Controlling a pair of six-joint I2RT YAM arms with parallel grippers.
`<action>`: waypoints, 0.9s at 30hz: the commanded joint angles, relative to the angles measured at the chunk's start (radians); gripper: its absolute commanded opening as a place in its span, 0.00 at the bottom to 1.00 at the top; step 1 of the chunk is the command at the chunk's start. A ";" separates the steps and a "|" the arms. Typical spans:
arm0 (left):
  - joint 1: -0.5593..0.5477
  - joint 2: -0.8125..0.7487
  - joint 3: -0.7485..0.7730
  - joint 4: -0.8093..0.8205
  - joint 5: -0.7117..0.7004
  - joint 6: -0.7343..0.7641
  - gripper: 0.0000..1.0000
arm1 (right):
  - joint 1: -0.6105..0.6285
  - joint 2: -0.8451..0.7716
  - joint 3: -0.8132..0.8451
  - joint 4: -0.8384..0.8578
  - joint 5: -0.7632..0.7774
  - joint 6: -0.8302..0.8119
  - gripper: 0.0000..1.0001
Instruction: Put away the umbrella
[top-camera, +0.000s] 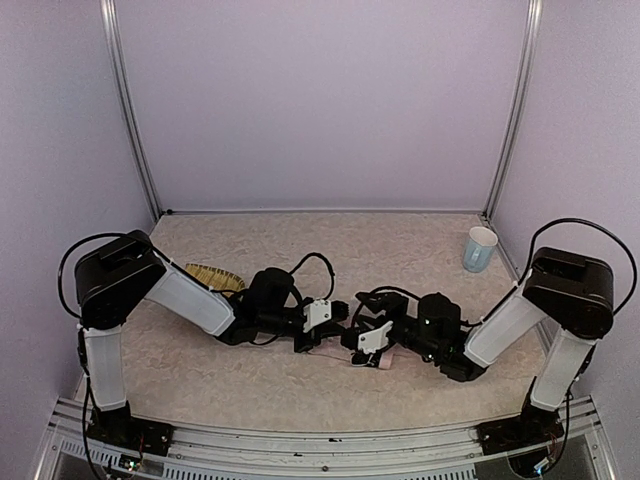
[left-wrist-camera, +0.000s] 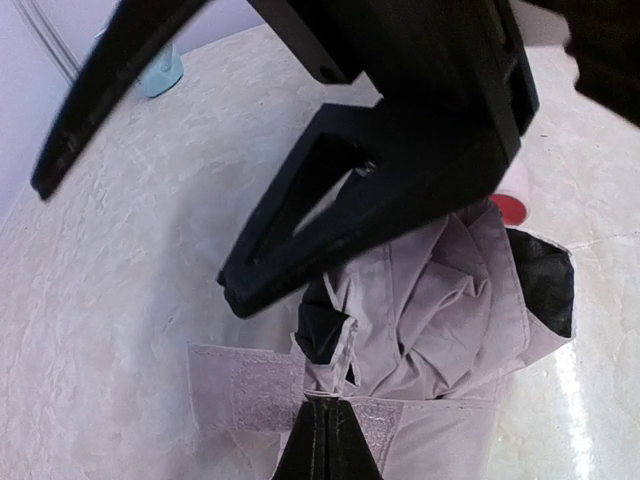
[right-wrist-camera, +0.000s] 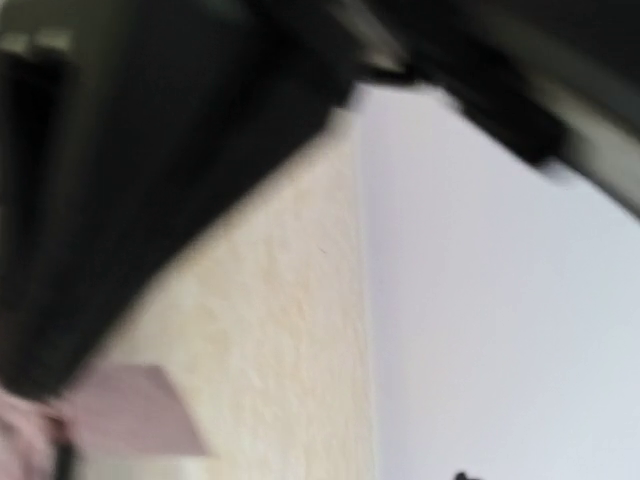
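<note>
Left claw (left-wrist-camera: 322, 425) shut on strap tab (left-wrist-camera: 245, 400) of one pale pink umbrella (left-wrist-camera: 450, 300), bunched just ahead, long axis running away toward right claw (left-wrist-camera: 135, 238), itself spread and empty; off left, one woven tray (top-camera: 212, 276); far right, one cup (top-camera: 480, 248), contents unseen.

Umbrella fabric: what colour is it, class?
The umbrella is pale pink, with some black parts; the left wrist view shows it best.
</note>
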 joint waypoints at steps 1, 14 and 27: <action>-0.013 0.059 -0.046 -0.128 -0.021 0.016 0.00 | -0.038 -0.076 -0.031 0.037 -0.019 0.082 0.58; -0.014 0.055 -0.048 -0.121 -0.019 0.021 0.00 | -0.203 -0.432 0.221 -0.643 -0.073 0.932 0.67; -0.017 0.053 -0.048 -0.129 -0.022 0.024 0.00 | -0.290 -0.119 0.581 -1.267 -0.698 1.673 0.80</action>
